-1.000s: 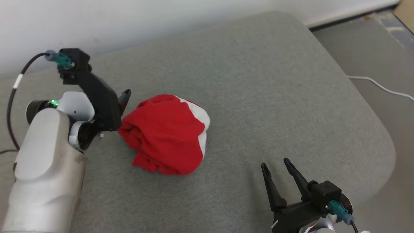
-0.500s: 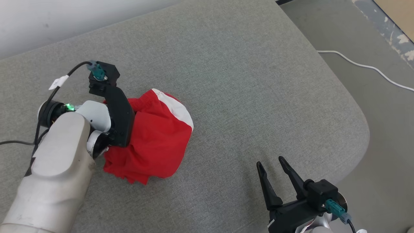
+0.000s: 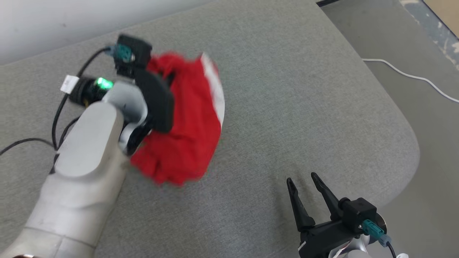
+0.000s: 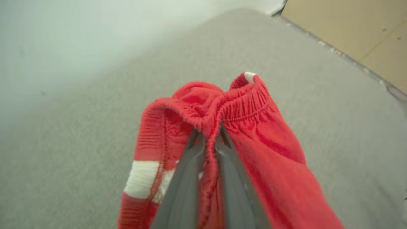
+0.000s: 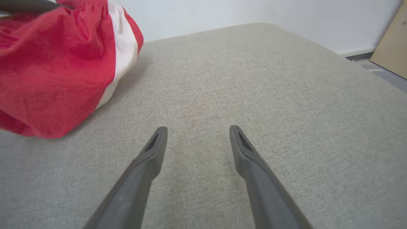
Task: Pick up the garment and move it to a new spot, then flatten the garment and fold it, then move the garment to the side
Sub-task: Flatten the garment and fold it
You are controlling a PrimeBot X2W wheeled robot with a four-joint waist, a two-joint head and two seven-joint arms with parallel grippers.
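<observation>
Between the fingers of the left gripper [image 4: 208, 135], now clamped shut: waistband [image 4: 241, 106] of the red shorts [image 4: 279, 156], just drawn up from the grey cushion [image 3: 287, 89]; pickup begun, relocation next; right gripper [image 3: 301, 177] open, empty.

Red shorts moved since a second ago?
Yes. The red shorts, gripped at the waistband by the left gripper, have shifted toward the wall-side edge of the grey cushion.

Left gripper [image 4: 208, 133] pinches the garment [image 4: 273, 149] (fingers [image 4: 187, 171] nearly together); right gripper [image 5: 197, 128] hovers spread.
</observation>
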